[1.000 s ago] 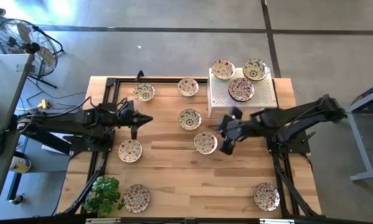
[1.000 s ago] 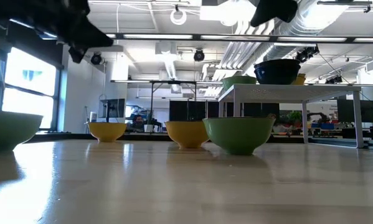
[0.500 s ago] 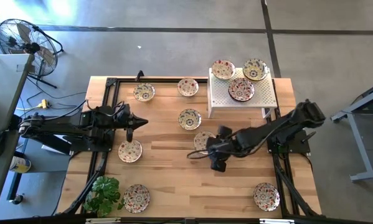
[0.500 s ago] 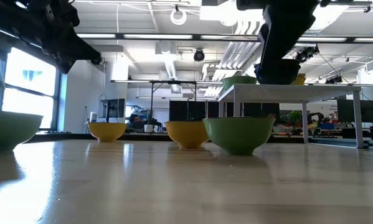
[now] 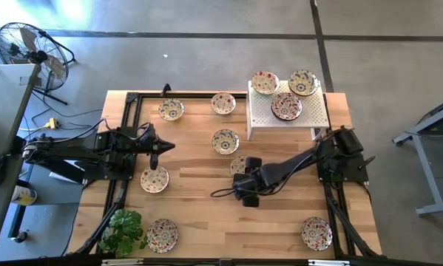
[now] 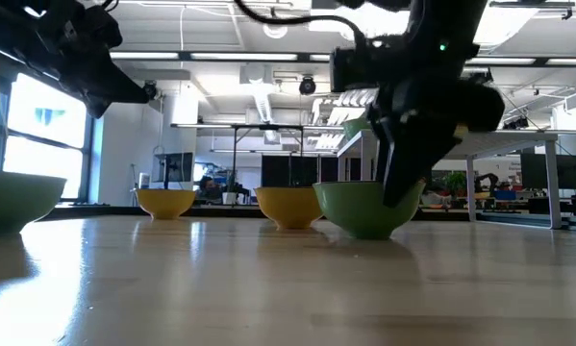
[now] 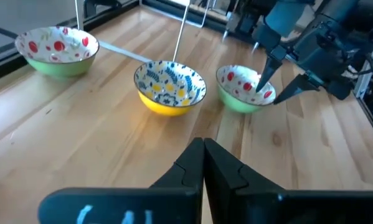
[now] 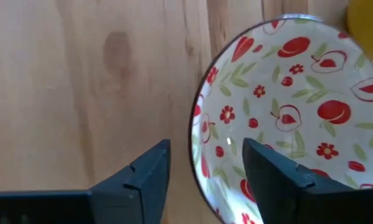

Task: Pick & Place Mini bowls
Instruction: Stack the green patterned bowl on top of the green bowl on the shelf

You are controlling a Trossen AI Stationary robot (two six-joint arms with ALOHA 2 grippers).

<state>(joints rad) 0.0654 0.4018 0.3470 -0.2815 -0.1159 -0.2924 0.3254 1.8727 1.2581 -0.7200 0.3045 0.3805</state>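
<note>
Several mini bowls stand on the wooden table; three more sit on the white perforated stand (image 5: 289, 117). My right gripper (image 8: 206, 144) is open and low over the middle bowl (image 8: 279, 118), white inside with red fruit, green outside (image 6: 364, 207). One finger (image 8: 270, 177) is over the bowl's inside and the other (image 8: 146, 174) outside its rim. I see no touch. The left wrist view shows the same fingers (image 7: 270, 68) at that bowl (image 7: 239, 87). My left gripper (image 5: 156, 148) waits shut above the table's left side.
Around the middle bowl stand a yellow bowl (image 7: 169, 87) and a green one (image 7: 56, 50). Others are at the far edge (image 5: 171, 109), (image 5: 222, 103), the near corners (image 5: 162, 234), (image 5: 316, 233) and the left (image 5: 154, 179). A plant (image 5: 123, 229) sits near left.
My right gripper has swung from beside the stand toward the table's left and near edges and come down to the middle bowl, tipping its fingers downward. The bowls have stayed in place.
</note>
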